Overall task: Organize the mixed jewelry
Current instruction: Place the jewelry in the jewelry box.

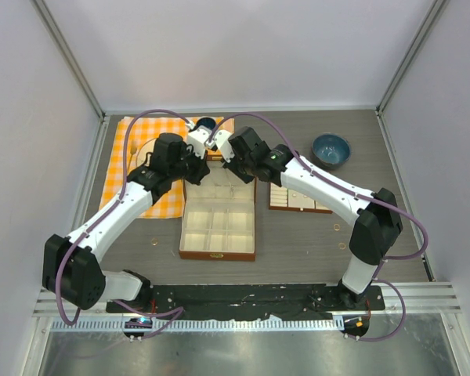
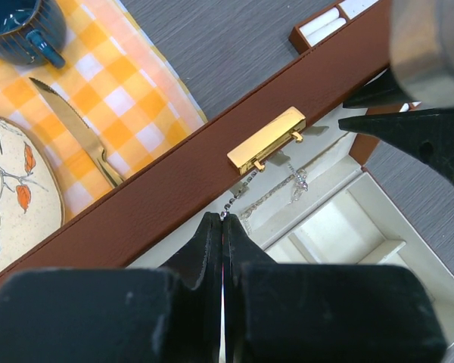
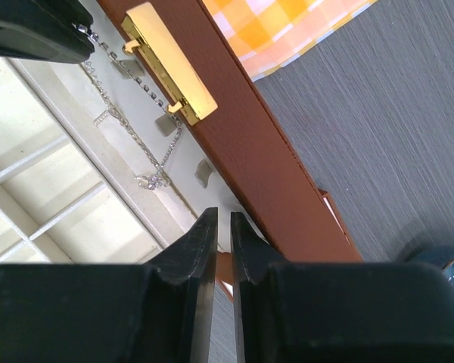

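The left tool (image 2: 223, 227) is seen clenched on one end of the silver chain necklace (image 2: 293, 181), right at the open lid of the brown box (image 2: 136, 204). The rest of the chain is draped across the lid's cream lining, just under the gold clasp (image 2: 266, 139), with the small pendant resting against that lining. The right tool (image 3: 223, 219) is held close by over the same lid, its fingers parted by a narrow gap, nothing gripped. A tiny copper ring (image 1: 155, 242) is seen lying on the desk (image 1: 298, 243), left of the box.
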Available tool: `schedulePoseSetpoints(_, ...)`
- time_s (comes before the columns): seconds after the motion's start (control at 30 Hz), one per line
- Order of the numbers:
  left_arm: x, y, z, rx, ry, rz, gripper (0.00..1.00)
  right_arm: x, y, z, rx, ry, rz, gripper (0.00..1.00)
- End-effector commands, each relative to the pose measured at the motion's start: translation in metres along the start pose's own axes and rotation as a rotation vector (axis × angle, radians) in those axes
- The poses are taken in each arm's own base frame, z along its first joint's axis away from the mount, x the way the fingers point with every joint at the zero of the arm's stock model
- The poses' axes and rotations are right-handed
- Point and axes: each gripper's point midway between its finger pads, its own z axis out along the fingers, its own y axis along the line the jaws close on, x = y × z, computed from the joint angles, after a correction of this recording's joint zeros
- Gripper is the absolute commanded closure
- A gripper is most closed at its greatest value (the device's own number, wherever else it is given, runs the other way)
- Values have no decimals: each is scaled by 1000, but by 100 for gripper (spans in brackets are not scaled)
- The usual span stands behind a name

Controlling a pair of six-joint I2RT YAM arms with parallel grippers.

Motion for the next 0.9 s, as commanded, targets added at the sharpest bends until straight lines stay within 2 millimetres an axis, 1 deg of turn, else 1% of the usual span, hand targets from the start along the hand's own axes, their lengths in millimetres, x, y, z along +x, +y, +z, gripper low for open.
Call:
schedulePoseSetpoints(0.0,-17,-9,0,30,-55,22,100,-8,-4,-3,8,-36,29,81)
schedulePoseSetpoints(0.2,-27,-15,-4,48,-80,26,100,-11,8,-7,-59,-59,30,79)
schedulePoseSetpoints(0.27,-29,-14,-4,41,-79,26,100,-12,8,-6,-59,-61,30,78)
schedulePoseSetpoints(0.57,-20,-14,7,36,-42,25,99,-9,9,-13,-68,-68,25,78)
schedulePoseSetpoints(0.67,-15,-15,8,39,-33,22,98,-7,11,-15,-77,-68,20,77)
schedulePoseSetpoints(0.7,-14,-16,9,39,-28,22,94,-6,12,-15,-80,-68,16,76)
schedulePoseSetpoints(0.87,-8,-16,7,36,-22,25,86,-3,17,-18,-109,-73,3,71)
